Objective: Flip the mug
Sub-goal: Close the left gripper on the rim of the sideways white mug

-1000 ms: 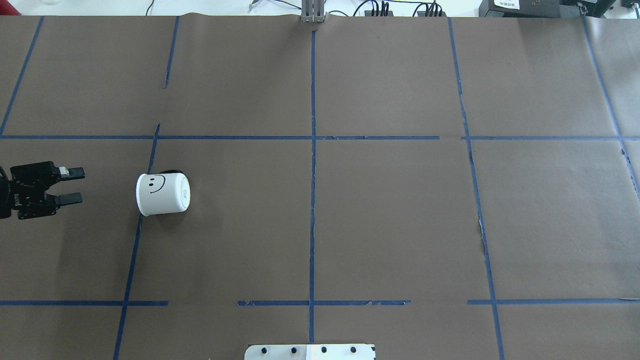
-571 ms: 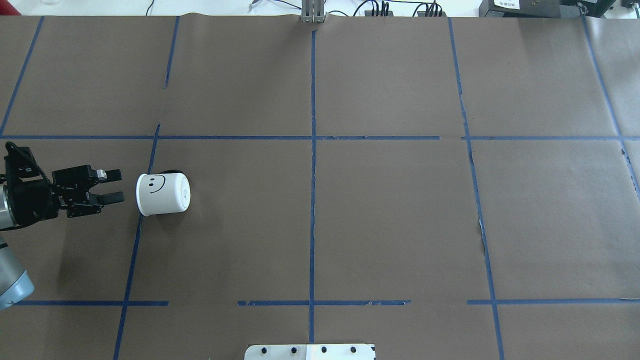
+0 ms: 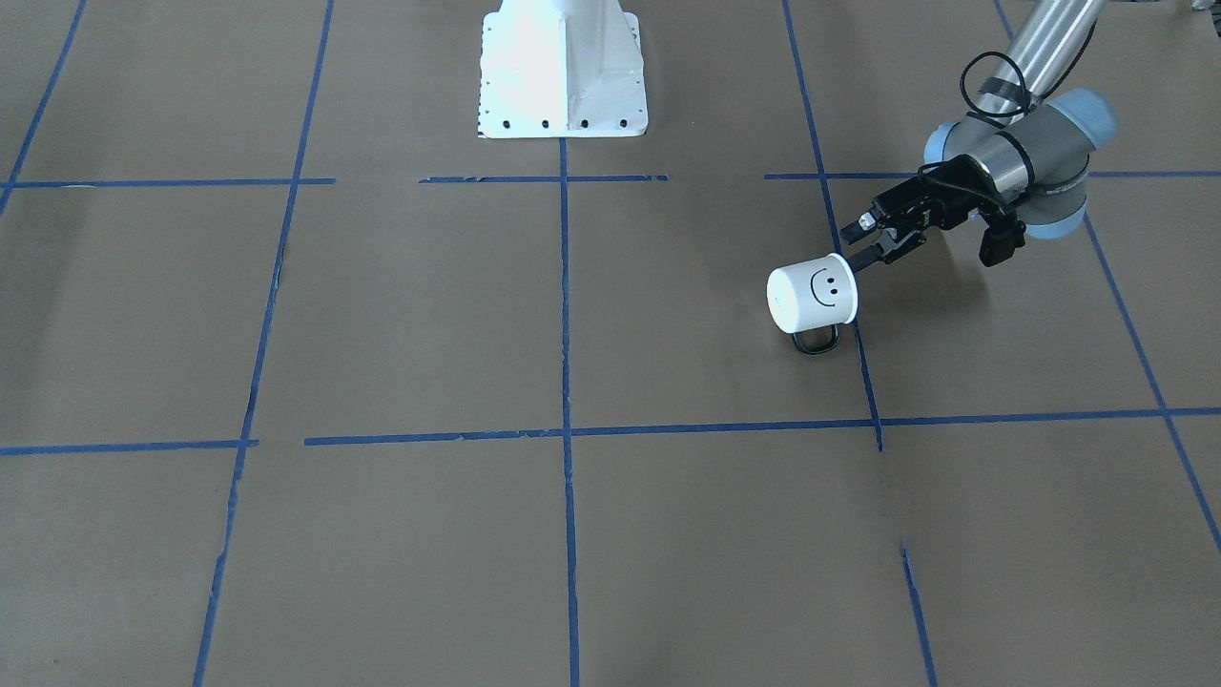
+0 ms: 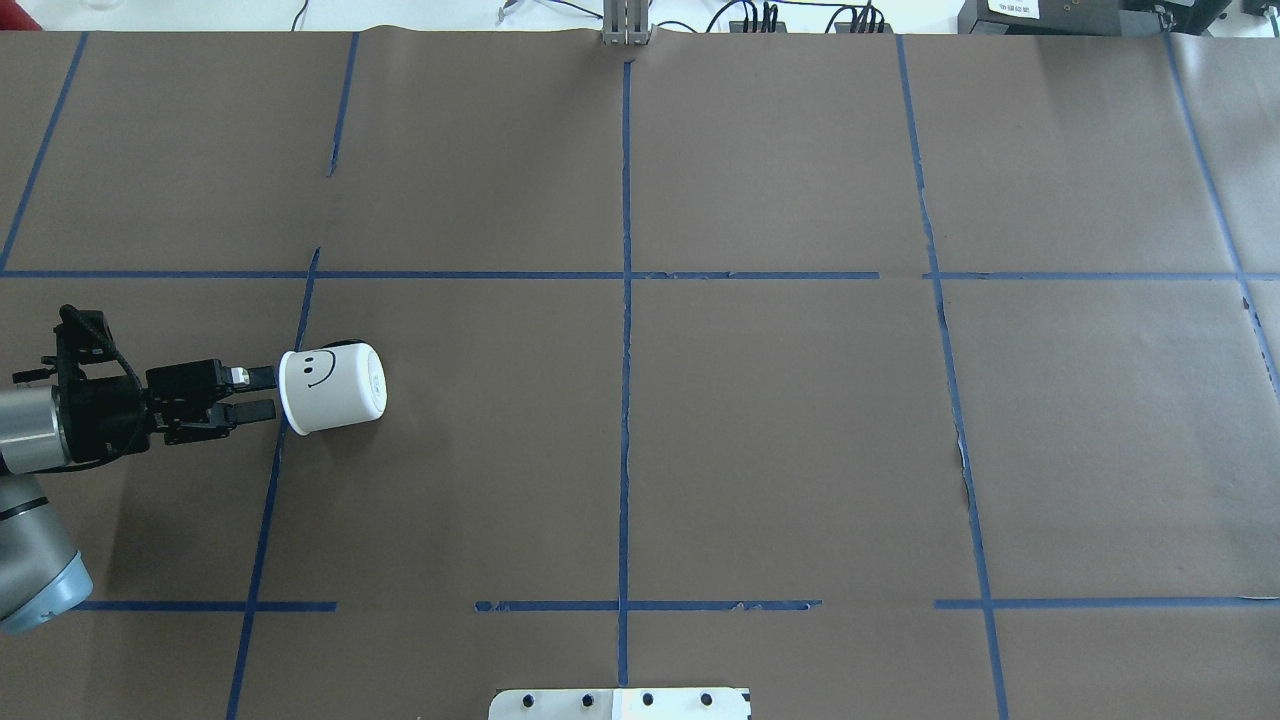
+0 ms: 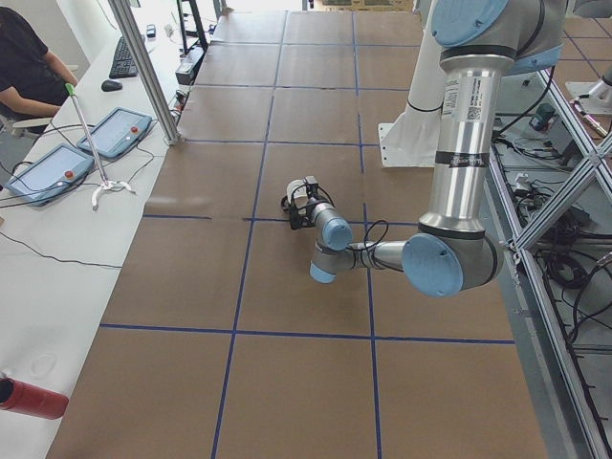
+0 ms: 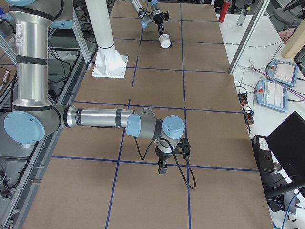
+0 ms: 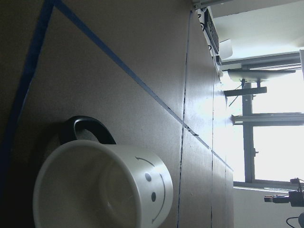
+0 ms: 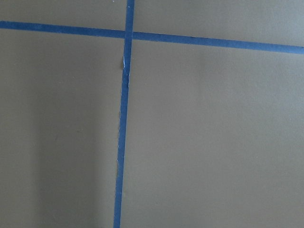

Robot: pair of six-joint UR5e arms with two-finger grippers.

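The white mug [image 4: 335,390] with a black smiley face lies on its side on the brown paper, mouth towards the robot's left. Its dark handle [image 3: 816,342] rests on the paper. My left gripper [image 4: 268,393] is open, with its fingertips right at the mug's rim. The left wrist view looks into the mug [image 7: 95,190]; no finger shows there. In the front view the lower finger [image 3: 870,258] touches the rim. My right gripper [image 6: 162,167] shows only in the exterior right view, low over the paper far from the mug; it is open.
The robot's white base plate [image 3: 563,67] stands at the table's middle on the robot's side. Blue tape lines [image 4: 625,300] divide the brown paper into squares. A side table with tablets [image 5: 48,172] and a seated person lie beyond the far edge.
My left gripper has moved right to the mug's rim and its fingers are still open. The mug has shifted slightly to the right.
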